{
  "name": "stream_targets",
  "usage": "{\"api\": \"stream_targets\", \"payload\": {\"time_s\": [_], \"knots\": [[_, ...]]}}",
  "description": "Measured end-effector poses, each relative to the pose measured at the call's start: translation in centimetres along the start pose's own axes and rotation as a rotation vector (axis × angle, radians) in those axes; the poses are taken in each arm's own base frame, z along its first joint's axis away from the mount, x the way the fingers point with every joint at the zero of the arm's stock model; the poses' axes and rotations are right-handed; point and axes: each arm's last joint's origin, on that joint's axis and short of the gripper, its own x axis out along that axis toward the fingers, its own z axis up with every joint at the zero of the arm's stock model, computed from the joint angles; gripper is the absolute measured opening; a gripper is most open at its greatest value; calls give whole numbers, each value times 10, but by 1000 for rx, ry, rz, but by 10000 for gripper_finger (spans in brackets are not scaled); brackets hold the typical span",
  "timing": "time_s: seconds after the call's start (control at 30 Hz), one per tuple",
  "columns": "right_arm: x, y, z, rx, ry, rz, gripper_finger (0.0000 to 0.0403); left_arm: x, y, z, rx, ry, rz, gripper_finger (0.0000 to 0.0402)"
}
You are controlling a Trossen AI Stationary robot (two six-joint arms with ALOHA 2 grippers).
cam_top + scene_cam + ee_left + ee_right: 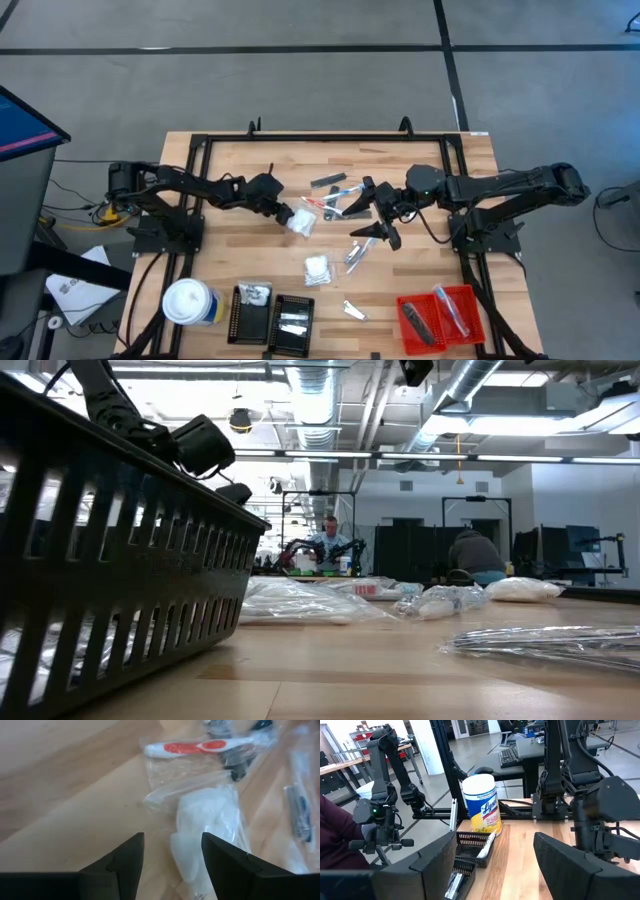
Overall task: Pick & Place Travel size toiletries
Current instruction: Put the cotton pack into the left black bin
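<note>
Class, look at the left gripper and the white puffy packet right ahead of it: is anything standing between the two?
Nothing visible does. The left gripper is open with the white puffy packet directly ahead; a red toothbrush lies beyond it.

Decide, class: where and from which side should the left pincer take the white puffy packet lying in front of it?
Grip the white puffy packet across its narrow width at the near end, coming straight down from above. It lies flat on the table, lengthwise between the open fingers of the left pincer, so little turning seems needed.
</note>
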Motion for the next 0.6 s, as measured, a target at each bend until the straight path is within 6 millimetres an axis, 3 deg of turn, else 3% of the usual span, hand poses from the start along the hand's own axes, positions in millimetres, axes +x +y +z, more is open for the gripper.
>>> {"api": "stream_targets", "payload": {"time_s": [0.6], "knots": [[0, 0, 0, -1, -1, 0, 260, 2, -3, 3, 8, -40, -71, 193]]}}
